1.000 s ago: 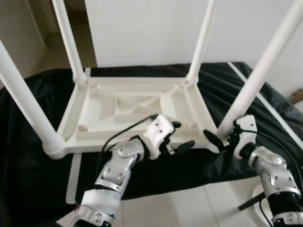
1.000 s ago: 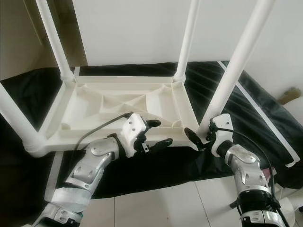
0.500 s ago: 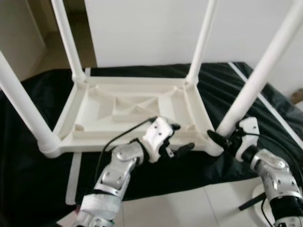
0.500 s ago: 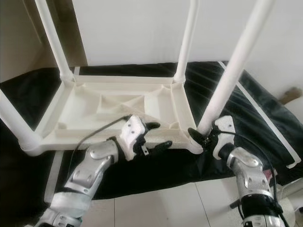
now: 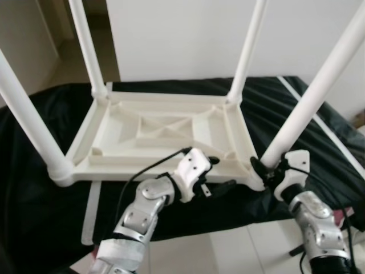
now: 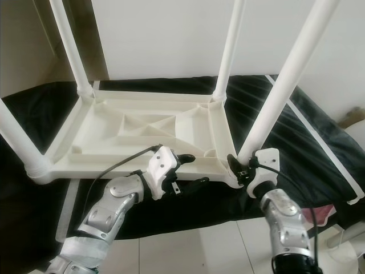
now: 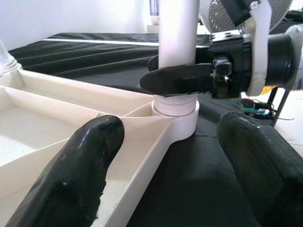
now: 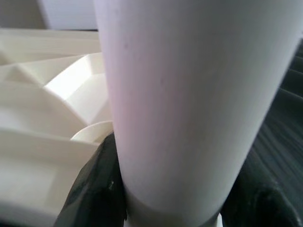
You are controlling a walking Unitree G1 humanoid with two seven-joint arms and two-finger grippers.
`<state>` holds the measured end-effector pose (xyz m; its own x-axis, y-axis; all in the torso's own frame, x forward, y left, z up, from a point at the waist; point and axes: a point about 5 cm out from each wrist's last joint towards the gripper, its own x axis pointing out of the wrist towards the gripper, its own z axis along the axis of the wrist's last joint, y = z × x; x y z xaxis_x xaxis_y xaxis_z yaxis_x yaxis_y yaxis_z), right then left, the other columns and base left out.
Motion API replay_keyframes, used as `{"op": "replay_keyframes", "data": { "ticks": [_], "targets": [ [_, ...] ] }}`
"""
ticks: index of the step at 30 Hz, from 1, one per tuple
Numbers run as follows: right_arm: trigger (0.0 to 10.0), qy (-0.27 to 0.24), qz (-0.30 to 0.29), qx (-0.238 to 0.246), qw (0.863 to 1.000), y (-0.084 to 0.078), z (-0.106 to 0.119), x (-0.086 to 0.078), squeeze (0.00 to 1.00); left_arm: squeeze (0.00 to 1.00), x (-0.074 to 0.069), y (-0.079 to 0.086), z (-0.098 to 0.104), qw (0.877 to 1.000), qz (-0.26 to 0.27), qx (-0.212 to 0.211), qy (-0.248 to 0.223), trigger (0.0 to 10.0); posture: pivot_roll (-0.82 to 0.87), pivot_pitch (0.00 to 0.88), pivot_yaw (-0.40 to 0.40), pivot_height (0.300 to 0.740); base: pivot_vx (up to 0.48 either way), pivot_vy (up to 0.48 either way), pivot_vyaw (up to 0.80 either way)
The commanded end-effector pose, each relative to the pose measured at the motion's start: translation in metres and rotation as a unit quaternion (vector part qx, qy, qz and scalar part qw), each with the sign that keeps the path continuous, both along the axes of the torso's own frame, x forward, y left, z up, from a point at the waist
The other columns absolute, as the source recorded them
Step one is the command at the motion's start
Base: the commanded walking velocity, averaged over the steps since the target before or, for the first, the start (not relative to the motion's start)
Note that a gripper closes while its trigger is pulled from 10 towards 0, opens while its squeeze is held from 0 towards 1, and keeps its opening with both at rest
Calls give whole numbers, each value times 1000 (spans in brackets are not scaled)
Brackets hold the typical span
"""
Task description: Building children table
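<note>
Covering the raised surface before the robot, a wide black cloth (image 5: 40,188) carries everything else, with pale floor tiles (image 5: 245,251) showing at its near edge. Upside down on this cloth lies a white plastic children's table (image 5: 165,134), its ribbed underside facing up and its four white tubular legs standing upward from the corners. Two far legs rise at the back, one near leg (image 5: 28,117) stands at the robot's left, and the near right leg (image 5: 311,100) slants up from its round corner socket (image 7: 177,116).

At that near right corner, the right gripper (image 5: 263,169) has its two black fingers pressed around the base of the near right leg, just above the socket; the right wrist view shows the white tube between the dark fingers (image 8: 97,189), touching both. The silver right arm (image 5: 316,228) reaches up to it from below.

Just beside the table's near edge, towards the middle, the left gripper (image 5: 219,174) hovers with its fingers spread and nothing between them. Its upper finger (image 6: 183,157) sits over the table's near rim, while the lower one (image 6: 197,184) lies over the black cloth in front of it. A thin black cable (image 5: 151,168) loops from the left wrist across the near rim.
</note>
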<state>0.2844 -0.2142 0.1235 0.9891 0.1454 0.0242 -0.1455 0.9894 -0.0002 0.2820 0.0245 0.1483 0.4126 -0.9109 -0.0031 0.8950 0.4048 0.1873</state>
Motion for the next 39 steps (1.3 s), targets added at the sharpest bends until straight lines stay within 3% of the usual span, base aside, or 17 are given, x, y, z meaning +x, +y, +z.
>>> {"op": "replay_keyframes", "data": {
  "ticks": [1,8,10,12,15,23,24,25,26,34,39],
  "targets": [
    [10000,21,-87,14,996,-8,-7,-2,0,0,0,-4,5,1000,0,-5,-5,10000,16,0,-10,740,0,0,0],
    [10000,49,-178,37,982,1,-15,0,0,0,-1,-3,3,1000,3,-2,-4,10000,14,0,-9,740,0,0,0],
    [10000,48,-203,43,977,14,-16,1,0,0,-2,-4,0,1000,0,9,-7,10000,19,0,-12,740,0,0,0],
    [10000,48,-203,43,977,14,-16,1,0,0,-2,-4,0,1000,0,9,-7,10000,19,0,-12,740,0,0,0],
    [10000,42,-231,51,971,29,-17,-1,0,0,-5,-2,-4,1000,-3,21,-9,10000,29,0,-16,740,0,0,0],
    [10000,43,-223,36,973,21,-13,-2,0,0,-7,-2,-5,1000,-3,22,-5,10000,32,0,-20,740,0,0,0],
    [10000,39,-221,37,974,20,-12,-2,522,0,-7,-2,-5,1000,-2,22,-5,10000,32,0,-21,740,0,0,0],
    [10000,39,-221,37,974,20,-12,-2,522,0,-7,-2,-5,1000,-2,22,-5,10000,32,0,-21,740,0,0,0],
    [10000,36,-217,39,975,20,-11,-2,1000,0,-8,-3,-6,1000,-2,21,-4,10000,32,0,-21,740,0,0,0],
    [10000,6,-179,26,984,19,-5,-11,1000,0,-12,-3,-8,1000,-5,22,-1,10000,30,0,-22,740,0,0,0],
    [10000,-7,-127,17,992,7,-2,-18,1000,0,-12,-1,-8,1000,-3,23,1,10000,28,0,-22,740,0,0,0]
  ]
}}
